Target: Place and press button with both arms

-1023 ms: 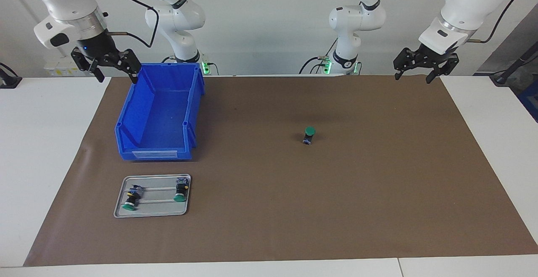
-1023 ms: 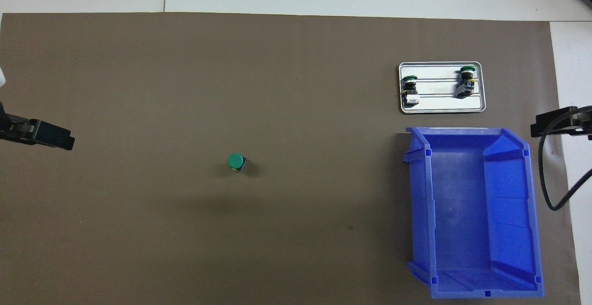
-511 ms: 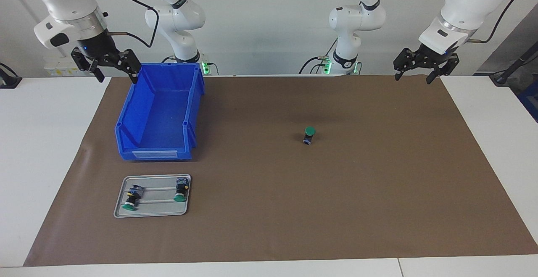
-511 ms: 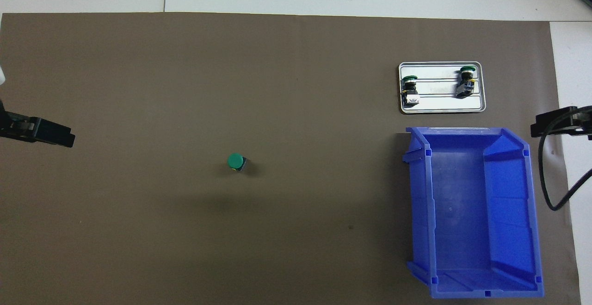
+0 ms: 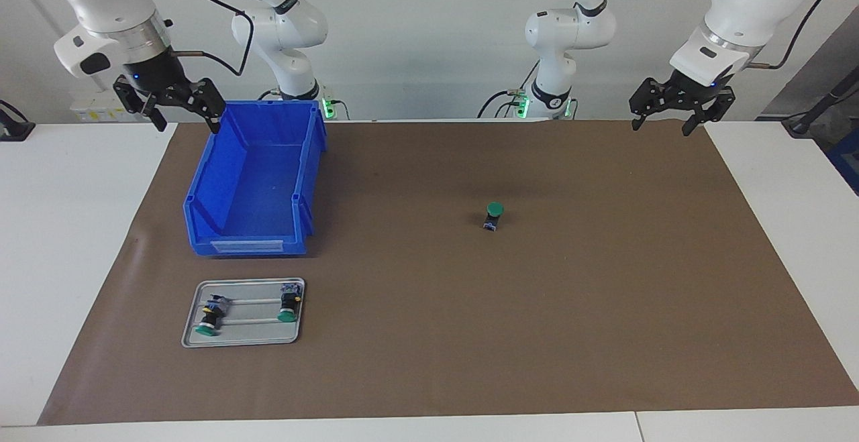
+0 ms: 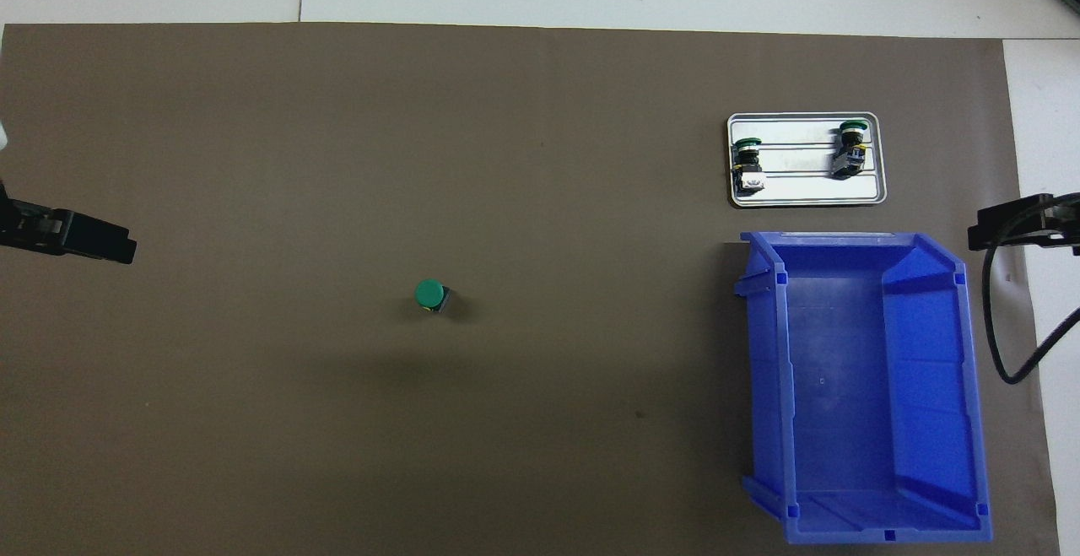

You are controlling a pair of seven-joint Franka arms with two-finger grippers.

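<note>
Three green-capped push-button switches – one blue plastic bin, one shallow metal tray, one brown mat, four white robot arms.

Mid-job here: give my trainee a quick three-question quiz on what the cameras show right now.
1. True or false: the lone button stands on the brown mat, held by neither pincer.
2. How many buttons lie in the metal tray?
3. The blue bin is: A) nearer to the robots than the tray, B) stacked on the tray, C) at the left arm's end.

Key
1. True: left pincer and right pincer hang open and empty in the air.
2. Two.
3. A.
</note>
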